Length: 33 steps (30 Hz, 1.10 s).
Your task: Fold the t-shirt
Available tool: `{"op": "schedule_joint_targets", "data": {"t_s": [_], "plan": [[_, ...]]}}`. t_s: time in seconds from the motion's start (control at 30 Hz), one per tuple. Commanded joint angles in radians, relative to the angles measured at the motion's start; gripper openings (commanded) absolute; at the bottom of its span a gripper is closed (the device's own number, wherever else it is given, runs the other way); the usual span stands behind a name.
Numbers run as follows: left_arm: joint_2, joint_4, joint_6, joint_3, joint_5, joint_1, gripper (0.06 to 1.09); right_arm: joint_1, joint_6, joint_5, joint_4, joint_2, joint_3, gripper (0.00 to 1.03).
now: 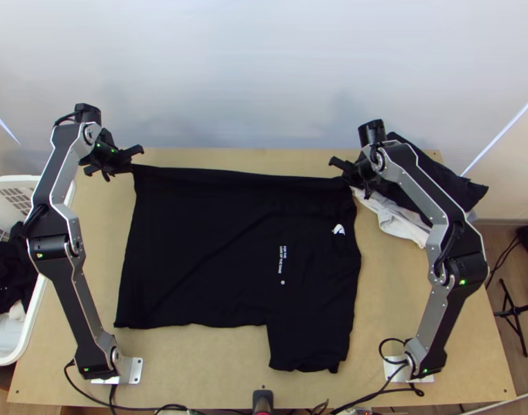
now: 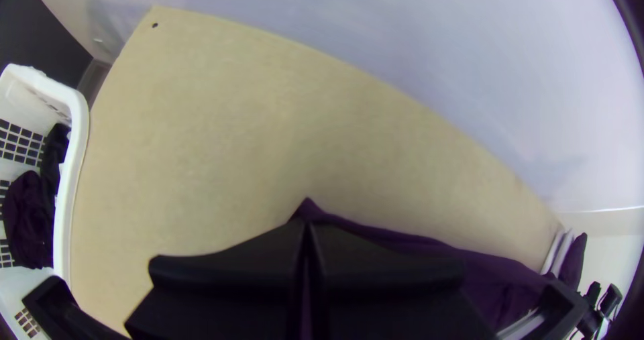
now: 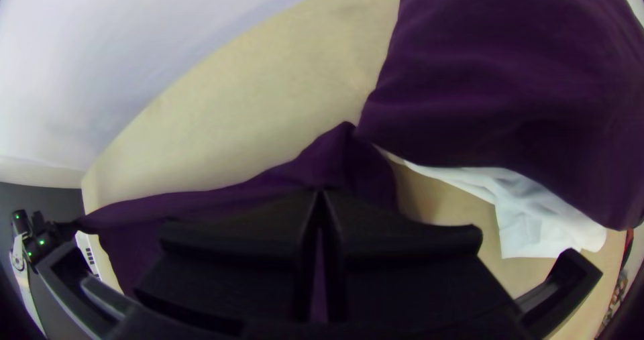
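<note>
- Bare light wood of the table [image 1: 392, 304] runs between the black t-shirt [image 1: 215, 242] and the right arm; a strip lies beyond the shirt's far edge, before the wall [image 1: 264, 76], and another on the near side.
- The white laundry basket [image 1: 30, 332], with dark clothes [image 1: 7, 270] inside, stands at the table's left side; wood shows between it and the shirt.
- At the far right, a dark cloth [image 1: 471, 190] and a white cloth [image 1: 402, 220] lie near the shirt's corner, partly under the right arm, crowding that side.
- The t-shirt is spread mid-table, hem toward the basket, collar end toward the right arm, one sleeve [image 1: 308, 349] reaching toward the near edge. Its far edge runs almost straight from gripper to gripper.
- Left gripper [image 1: 130, 167]: jaws pressed together on the far hem corner, a small tip of fabric poking out past them.
- Right gripper [image 1: 348, 178]: jaws closed on the shirt's far edge at the collar end, a peak of fabric jutting beyond.
- The fabric right beneath each gripper is hidden; the basket is cut off by the top view's edge.
</note>
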Motion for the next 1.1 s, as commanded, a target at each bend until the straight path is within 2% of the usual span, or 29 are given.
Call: {"op": "schedule_joint_targets", "data": {"t_s": [0.0, 0.2, 0.5, 0.77, 1.07], "plan": [[-0.037, -0.029, 0.046, -0.049, 0.004, 0.012, 0.09, 0.014, -0.018, 0.009, -0.042, -0.052, -0.061, 0.03], [-0.108, -0.003, 0.073, -0.18, 0.022, 0.017, 0.09, 0.028, -0.018, 0.01, -0.042, -0.097, -0.138, 0.03], [-0.288, 0.116, 0.133, -0.497, 0.047, 0.017, 0.09, 0.046, -0.015, 0.021, -0.042, -0.146, -0.23, 0.03], [-0.364, 0.15, 0.164, -0.646, 0.048, 0.023, 0.09, 0.075, -0.016, 0.05, -0.04, -0.175, -0.32, 0.03], [-0.387, 0.21, 0.179, -0.769, 0.047, 0.028, 0.09, 0.098, -0.016, 0.073, 0.067, -0.221, -0.472, 0.03]]}}
